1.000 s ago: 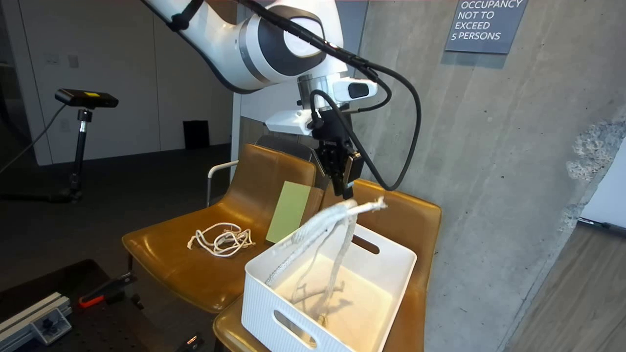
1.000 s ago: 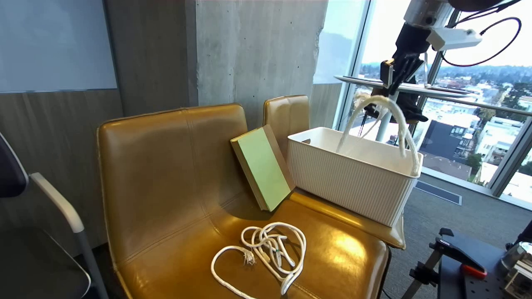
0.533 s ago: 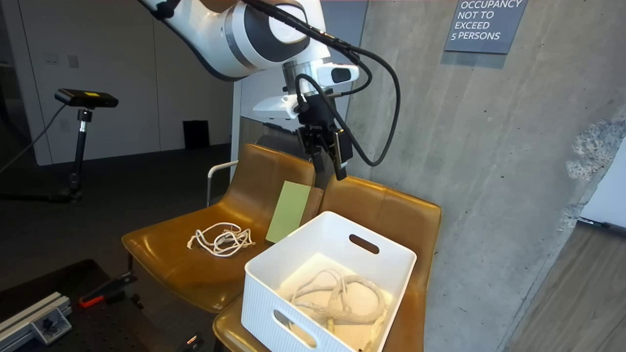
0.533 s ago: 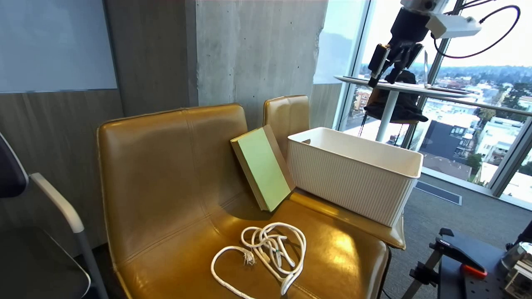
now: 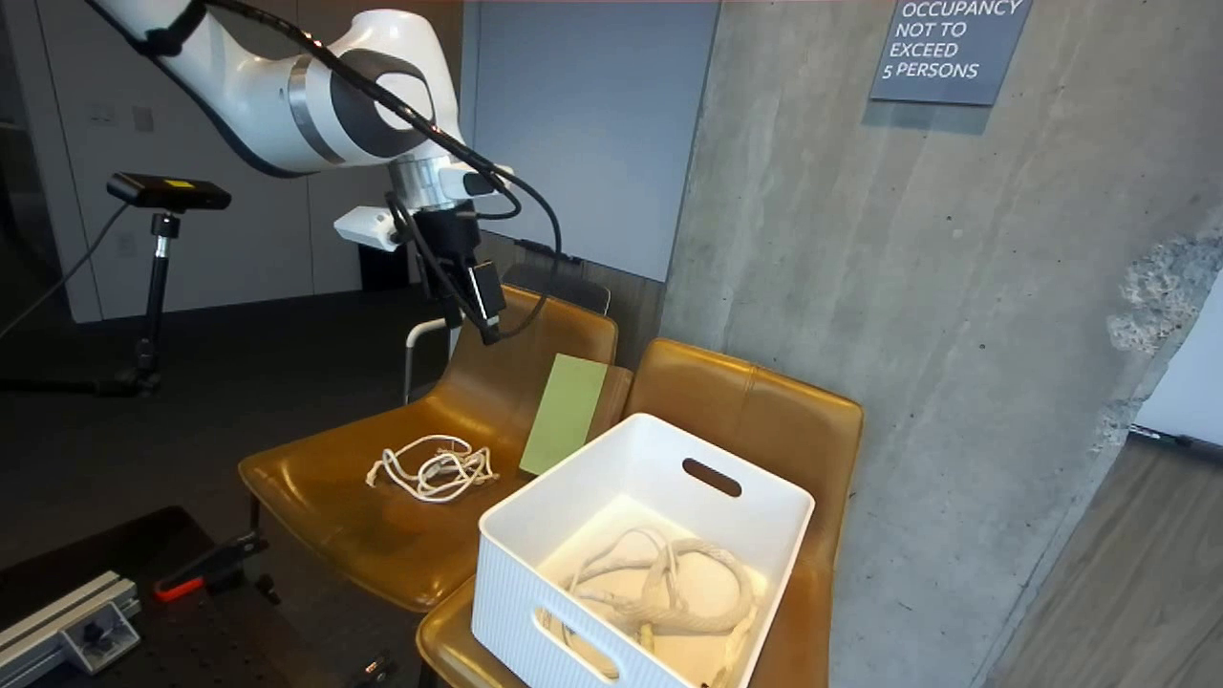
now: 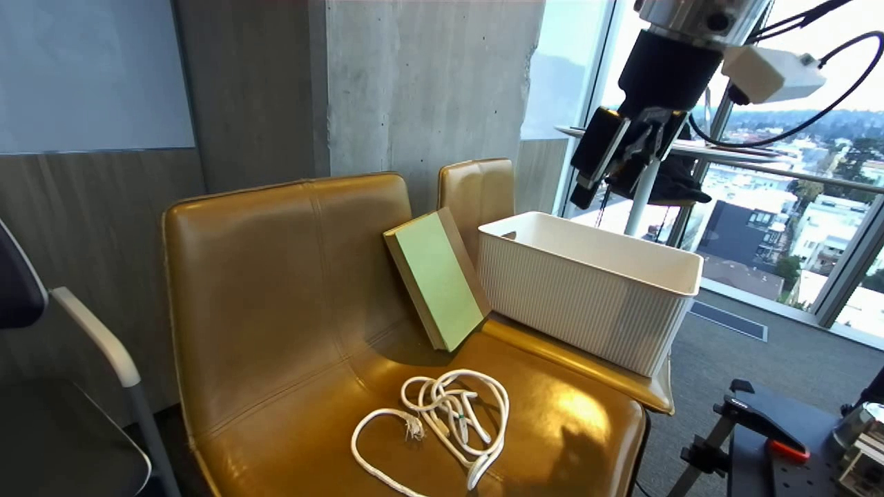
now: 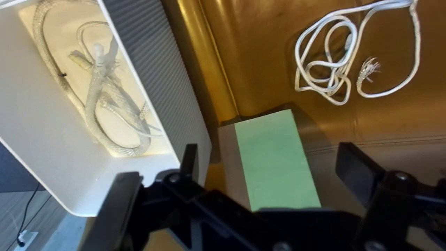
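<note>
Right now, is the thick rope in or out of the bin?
In: wrist view shows the thick rope looped inside the white bin.

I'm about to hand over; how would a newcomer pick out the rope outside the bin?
Find the brown leather chair next to the white bin, not under it. On its seat, near the green book, lies a tangled white rope with a frayed end. It looks thinner than the bin's rope.
</note>
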You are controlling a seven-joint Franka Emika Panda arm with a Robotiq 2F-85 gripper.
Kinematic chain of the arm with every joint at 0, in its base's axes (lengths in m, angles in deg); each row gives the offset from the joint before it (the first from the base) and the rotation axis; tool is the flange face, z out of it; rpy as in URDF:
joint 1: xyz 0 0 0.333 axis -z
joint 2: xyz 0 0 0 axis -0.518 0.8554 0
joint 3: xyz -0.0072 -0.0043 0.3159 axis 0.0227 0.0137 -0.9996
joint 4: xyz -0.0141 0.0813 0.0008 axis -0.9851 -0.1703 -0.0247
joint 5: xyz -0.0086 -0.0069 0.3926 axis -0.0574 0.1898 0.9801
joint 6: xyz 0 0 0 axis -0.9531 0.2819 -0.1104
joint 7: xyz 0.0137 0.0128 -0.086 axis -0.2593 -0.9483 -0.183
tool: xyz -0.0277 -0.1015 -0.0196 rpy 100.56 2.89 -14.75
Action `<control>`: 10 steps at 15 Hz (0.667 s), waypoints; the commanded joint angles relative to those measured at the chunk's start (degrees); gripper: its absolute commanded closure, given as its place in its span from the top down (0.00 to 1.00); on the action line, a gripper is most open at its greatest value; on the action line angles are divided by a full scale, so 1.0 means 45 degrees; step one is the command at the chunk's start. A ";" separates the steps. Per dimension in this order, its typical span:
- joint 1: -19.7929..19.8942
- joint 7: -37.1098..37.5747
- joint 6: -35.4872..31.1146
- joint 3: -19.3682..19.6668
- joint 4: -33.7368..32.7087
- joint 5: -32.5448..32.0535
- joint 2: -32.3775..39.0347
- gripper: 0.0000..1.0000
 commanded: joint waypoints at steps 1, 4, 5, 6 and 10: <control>-0.0573 0.0925 -0.0878 -0.0789 0.0789 -0.0058 0.0176 1.00; -0.1111 0.1757 -0.1539 -0.1331 0.0823 -0.0397 0.1209 1.00; -0.1289 0.1991 -0.1777 -0.1394 0.0759 -0.0551 0.1639 1.00; -0.1464 0.2156 -0.1920 -0.1399 0.0670 -0.0702 0.2013 1.00; -0.2106 0.2763 -0.2602 -0.0787 -0.0090 -0.1835 0.3983 1.00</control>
